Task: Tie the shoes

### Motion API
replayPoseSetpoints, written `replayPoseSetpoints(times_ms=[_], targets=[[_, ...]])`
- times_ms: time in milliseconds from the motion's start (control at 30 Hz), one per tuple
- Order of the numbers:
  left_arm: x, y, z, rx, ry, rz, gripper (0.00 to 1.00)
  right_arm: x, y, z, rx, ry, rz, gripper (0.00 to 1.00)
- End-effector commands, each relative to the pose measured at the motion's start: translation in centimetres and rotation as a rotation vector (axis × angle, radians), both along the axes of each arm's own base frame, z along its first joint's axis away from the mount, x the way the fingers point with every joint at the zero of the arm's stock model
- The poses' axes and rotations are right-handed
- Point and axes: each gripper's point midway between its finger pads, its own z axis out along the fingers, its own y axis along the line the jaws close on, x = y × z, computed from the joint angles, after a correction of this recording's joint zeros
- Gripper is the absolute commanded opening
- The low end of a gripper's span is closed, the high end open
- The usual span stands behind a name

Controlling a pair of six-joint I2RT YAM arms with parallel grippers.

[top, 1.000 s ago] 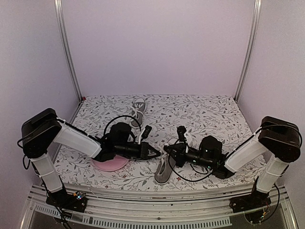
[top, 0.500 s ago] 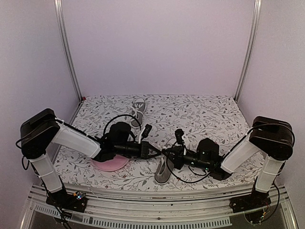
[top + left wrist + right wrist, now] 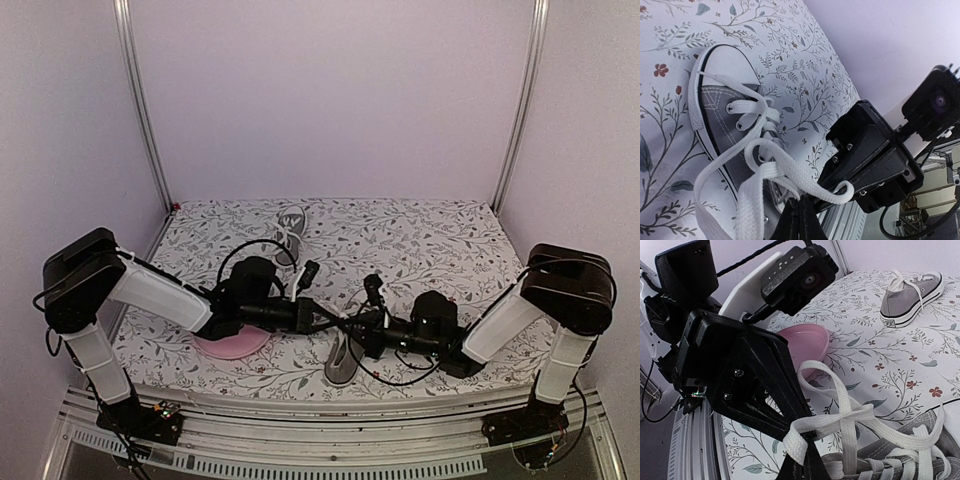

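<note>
grey canvas near shoe (image 3: 343,360) sits right under the spot where the two sets of jaws meet, close to the front edge of the floral tabletop (image 3: 440,240). left arm (image 3: 160,290) and right arm (image 3: 500,325) both reach in low from the sides, so the left jaws and right jaws end up almost tip to tip just above the shoe

left jaws are pressed together on a strand of the white laces (image 3: 790,172). from the left wrist view a loose loop runs from the eyelets up to the tips and curls off just past them. right jaws are pinched tight on the laces too; in the right wrist view two strands cross just above the tips and the rest trails down to the shoe beside them

the other shoe (image 3: 290,228) is well beyond the left jaws, standing upright on its sole toward the back wall, nothing touching it

pink plate (image 3: 232,345) is to the left of the left jaws, partly tucked under the left arm, just beside the near shoe but apart from it
</note>
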Motion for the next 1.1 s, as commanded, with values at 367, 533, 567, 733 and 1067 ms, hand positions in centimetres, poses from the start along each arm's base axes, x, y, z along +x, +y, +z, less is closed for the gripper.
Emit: replayPoseSetpoints(times_ms=[367, 533, 567, 733, 1067], targets=[[-1.3, -0.6, 2.6, -0.052, -0.086, -0.04, 0.0, 2.2, -0.4, -3.2, -0.088, 0.13, -0.035, 0.02], [-1.3, -0.5, 2.6, -0.045, -0.093, -0.032, 0.0, 2.5, -0.7, -3.9, -0.114, 0.157, -0.034, 0.02], [-1.2, -0.5, 2.6, -0.046, -0.096, -0.031, 0.0, 2.6, -0.7, -4.1, -0.128, 0.162, -0.029, 0.02], [-1.1, -0.9, 2.7, -0.043, -0.104, -0.039, 0.0, 1.6, 0.1, -3.8, -0.129, 0.148, 0.058, 0.02], [0.5, -0.7, 1.8, 0.04, -0.095, 0.035, 0.0, -2.0, 1.7, -1.3, -0.043, 0.122, 0.332, 0.02]])
